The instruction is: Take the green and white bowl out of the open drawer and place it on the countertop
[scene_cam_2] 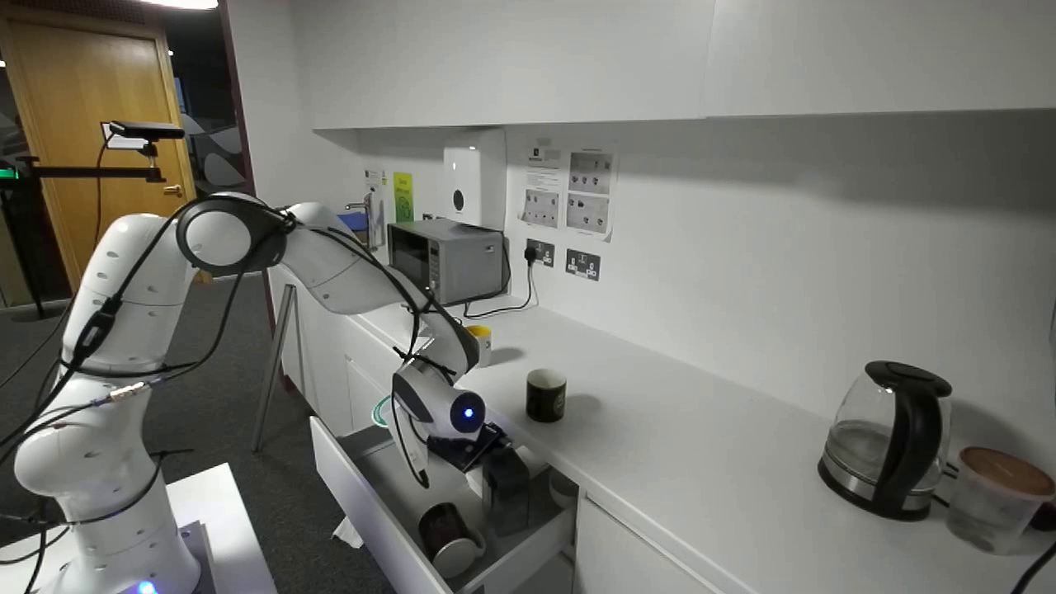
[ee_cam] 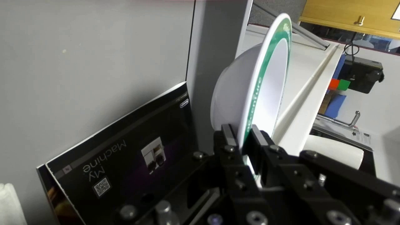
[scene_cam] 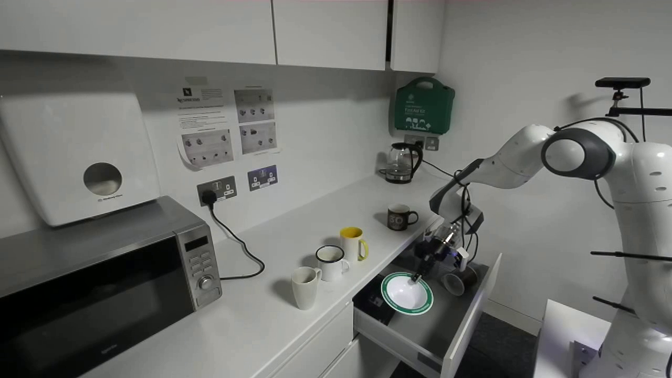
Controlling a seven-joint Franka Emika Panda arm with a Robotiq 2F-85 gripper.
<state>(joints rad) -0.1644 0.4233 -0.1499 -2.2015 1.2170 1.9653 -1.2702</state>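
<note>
The green and white bowl [scene_cam: 407, 295] was held by the gripper [ee_cam: 244, 135], its rim pinched between the two dark fingers [ee_cam: 258, 135], one set against the inner face and one against the outer. In an exterior view the bowl was located within the outline of the open drawer [scene_cam: 441, 315], tilted, white inside exposed to the camera, and kept apart from the countertop [scene_cam: 236, 320]; whether its base was touching the drawer could not be told. In an exterior view it was mostly hidden by the arm [scene_cam_2: 342, 280], only a sliver of green rim being shown. Within the drawer, a dark mug [scene_cam_2: 441, 528] was found lying on its side, and by the wrist view a black printed card [ee_cam: 125, 156], lettered "My Machine" and marked with a QR code, was recorded. Along the countertop a row was noted: tall white mug [scene_cam: 305, 289], white mug with dark rim [scene_cam: 329, 269], white mug with yellow inside [scene_cam: 349, 247], then, farther along, an upright black mug [scene_cam: 397, 219]. A clear kettle [scene_cam: 401, 165] was sited near the wall, and a lidded container [scene_cam_2: 998, 499] was seen just beside it. The far end was occupied by a microwave [scene_cam: 105, 289].
</note>
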